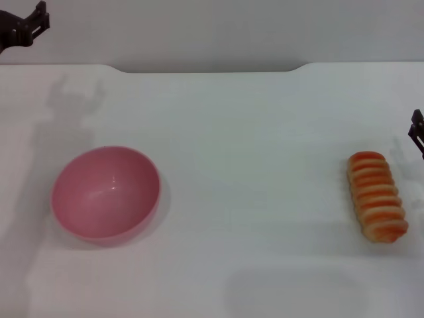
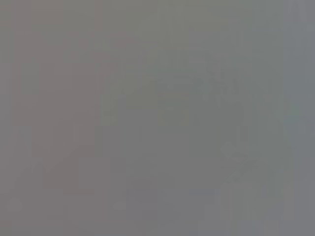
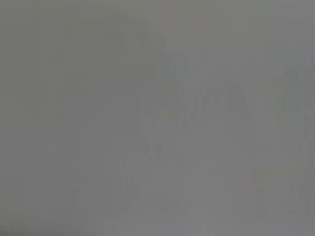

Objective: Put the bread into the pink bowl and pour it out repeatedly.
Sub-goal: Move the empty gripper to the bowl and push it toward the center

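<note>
Bowl at 8 o'clock, bread at 3 o'clock, both arms out at the edges.

The left gripper (image 1: 30, 26) hangs high at 10 o'clock, well apart from everything; it is open. The bowl (image 1: 106, 192) sits upright and holds nothing, its glossy plastic likely light, stiff and a bit slippery, so its rim looks the place to pinch for tipping. The bread (image 1: 377, 196) lies lengthwise on the table (image 1: 252, 132), ridges up; it looks light and probably firm, best taken across its narrow middle, with the ridges helping the hold. The right gripper (image 1: 417, 136) is just beyond the bread's far end at 3 o'clock, also open. Both wrist views show only grey.
</note>
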{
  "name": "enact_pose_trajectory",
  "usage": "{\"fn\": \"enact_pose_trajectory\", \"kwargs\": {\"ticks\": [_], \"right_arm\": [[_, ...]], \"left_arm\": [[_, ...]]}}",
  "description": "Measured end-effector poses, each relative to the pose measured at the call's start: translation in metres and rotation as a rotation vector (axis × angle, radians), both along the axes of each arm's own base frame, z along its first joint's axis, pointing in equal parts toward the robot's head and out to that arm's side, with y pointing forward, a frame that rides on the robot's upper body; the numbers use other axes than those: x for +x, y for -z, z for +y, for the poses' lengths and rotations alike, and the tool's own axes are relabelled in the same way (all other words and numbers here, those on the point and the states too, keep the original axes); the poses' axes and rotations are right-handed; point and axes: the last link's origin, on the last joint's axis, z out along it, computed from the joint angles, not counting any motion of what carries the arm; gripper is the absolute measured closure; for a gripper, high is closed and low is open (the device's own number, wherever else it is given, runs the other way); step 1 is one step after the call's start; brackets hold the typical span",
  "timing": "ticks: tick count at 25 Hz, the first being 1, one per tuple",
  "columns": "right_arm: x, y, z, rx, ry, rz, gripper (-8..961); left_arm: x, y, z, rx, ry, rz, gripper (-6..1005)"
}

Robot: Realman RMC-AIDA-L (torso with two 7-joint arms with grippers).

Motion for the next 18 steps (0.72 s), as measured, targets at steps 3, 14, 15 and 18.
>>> {"fn": "enact_pose_trajectory", "kwargs": {"ticks": [3, 14, 15, 18], "right_arm": [[0.000, 0.000, 0.000, -0.001, -0.001, -0.001, 118], [-0.001, 0.001, 0.001, -0.007, -0.005, -0.005, 118], [-0.001, 0.001, 0.001, -0.007, -0.004, -0.005, 118], [-0.001, 0.001, 0.001, -0.008, -0.004, -0.006, 118]], "left_arm": [[0.001, -0.012, -0.011, 0.029, 0.006, -0.056, 155], [0.007, -0.025, -0.027, -0.032, 0.054, -0.218, 156], [0.007, -0.025, -0.027, -0.032, 0.054, -0.218, 156], [0.003, -0.027, -0.017, -0.114, 0.037, -0.253, 156]]}}
